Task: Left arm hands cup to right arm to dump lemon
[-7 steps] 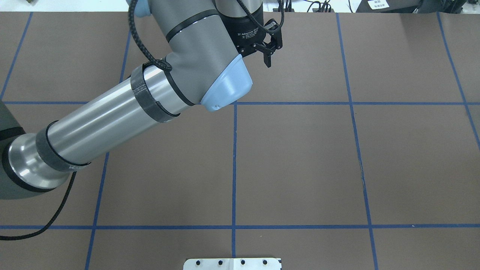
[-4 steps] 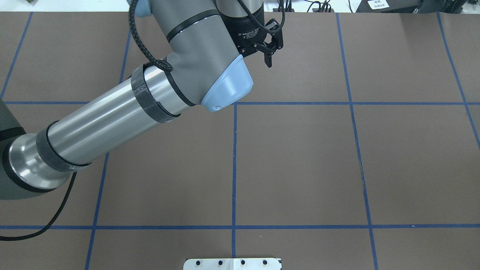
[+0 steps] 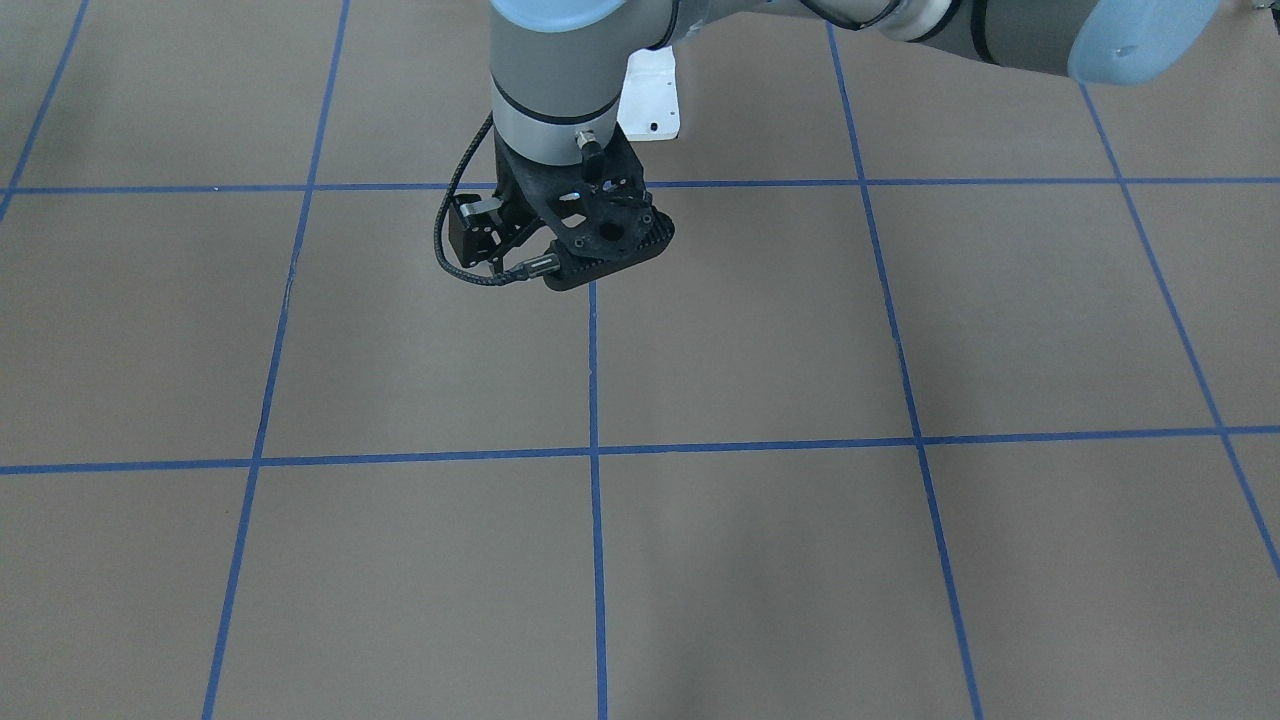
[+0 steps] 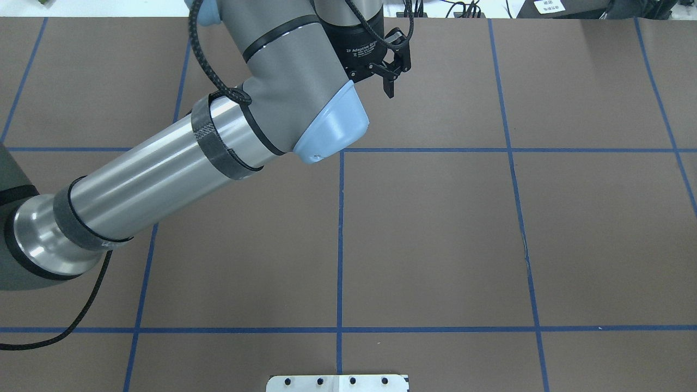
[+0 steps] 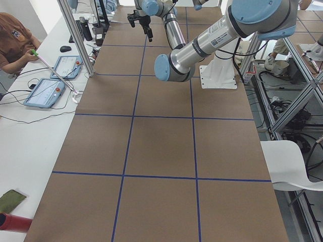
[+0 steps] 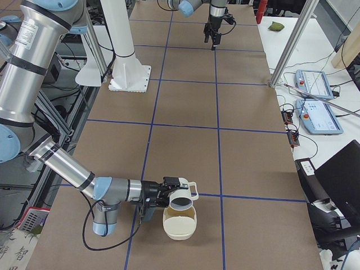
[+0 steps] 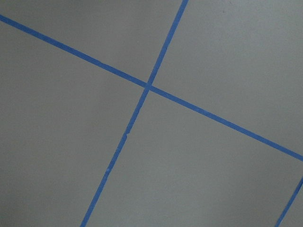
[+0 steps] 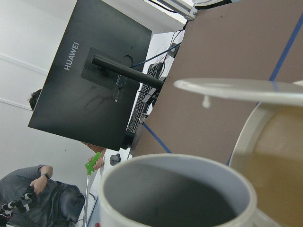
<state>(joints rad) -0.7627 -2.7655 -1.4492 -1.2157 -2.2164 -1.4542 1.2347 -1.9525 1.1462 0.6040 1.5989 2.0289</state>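
Looking along the table (image 6: 185, 140) from its right end, I see the right arm (image 6: 67, 166) lying low, its gripper (image 6: 167, 194) reaching to the cream bowl (image 6: 179, 229). The cup (image 6: 183, 198) sits at the gripper's tip, tipped over, with its mouth over the bowl's far rim and its handle turned away from the bowl. I cannot tell whether cup and bowl touch. I also cannot tell how wide this gripper stands or how it grips, since its fingers are hidden. On the right wrist camera the cup's grey inside (image 8: 170, 198) fills the bottom, with the bowl's rim just beside it.

Well away from the bowl, at the table's far end, the left arm (image 4: 163, 169) hangs over bare tabletop. Its gripper (image 4: 390, 87) points down with the jaws wide open around nothing, beside a black perforated plate (image 3: 610, 235).
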